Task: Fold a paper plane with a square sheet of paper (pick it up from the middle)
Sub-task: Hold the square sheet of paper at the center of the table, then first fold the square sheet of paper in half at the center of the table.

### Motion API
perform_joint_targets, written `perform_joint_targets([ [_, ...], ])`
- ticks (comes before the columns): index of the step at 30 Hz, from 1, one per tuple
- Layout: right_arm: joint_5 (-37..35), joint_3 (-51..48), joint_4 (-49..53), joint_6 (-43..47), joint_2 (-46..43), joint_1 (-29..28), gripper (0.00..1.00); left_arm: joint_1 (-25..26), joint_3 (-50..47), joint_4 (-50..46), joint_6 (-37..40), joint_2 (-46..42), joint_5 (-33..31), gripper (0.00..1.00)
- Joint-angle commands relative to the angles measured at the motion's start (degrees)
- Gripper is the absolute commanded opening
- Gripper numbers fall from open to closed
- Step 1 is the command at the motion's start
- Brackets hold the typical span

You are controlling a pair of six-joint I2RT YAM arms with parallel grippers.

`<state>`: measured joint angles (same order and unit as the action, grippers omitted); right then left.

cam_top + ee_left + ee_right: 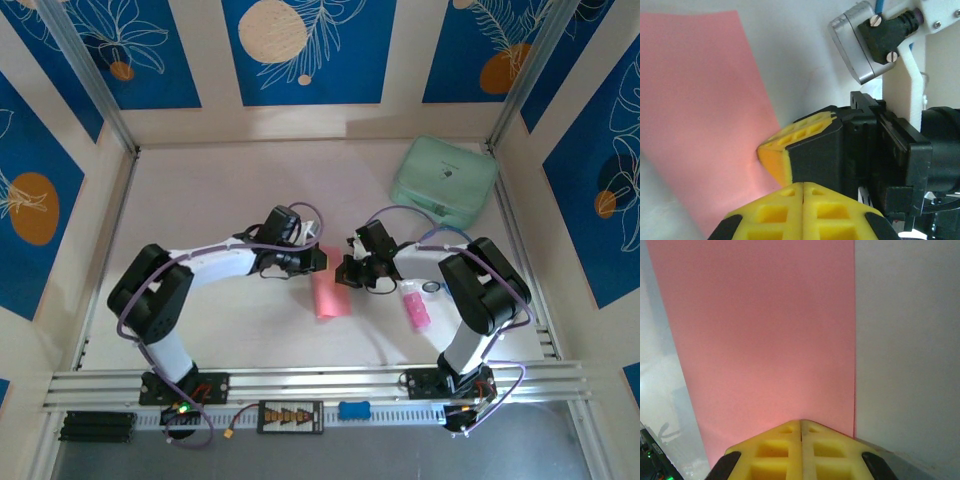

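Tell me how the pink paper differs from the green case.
The paper is salmon pink; the case is mint green. The paper is a flat, thin strip; the case is bulky with rounded corners. The paper lies in the middle; the case sits at the far right corner. Both rest on the white table.

Blue walls [340, 60] at the top and sides, with white leaves and maybe fruit, ring a white table [200, 190].
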<state>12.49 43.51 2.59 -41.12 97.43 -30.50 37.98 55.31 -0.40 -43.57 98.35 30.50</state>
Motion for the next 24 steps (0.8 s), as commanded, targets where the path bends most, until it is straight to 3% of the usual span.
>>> perform_joint_targets([
  [1,-4.1,-1.8,6.7,0.7,2.5,0.7,0.00,-0.8,-1.8,6.4,-2.0,1.7,3.6,0.00],
  [15,-3.9,-3.8,6.0,0.0,1.7,0.8,0.00,-1.6,-6.0,2.6,1.5,6.8,-0.8,0.00],
  [24,-4.1,-4.6,5.6,-1.0,0.7,0.6,0.00,-2.0,-7.8,0.1,3.9,5.7,-4.2,0.00],
])
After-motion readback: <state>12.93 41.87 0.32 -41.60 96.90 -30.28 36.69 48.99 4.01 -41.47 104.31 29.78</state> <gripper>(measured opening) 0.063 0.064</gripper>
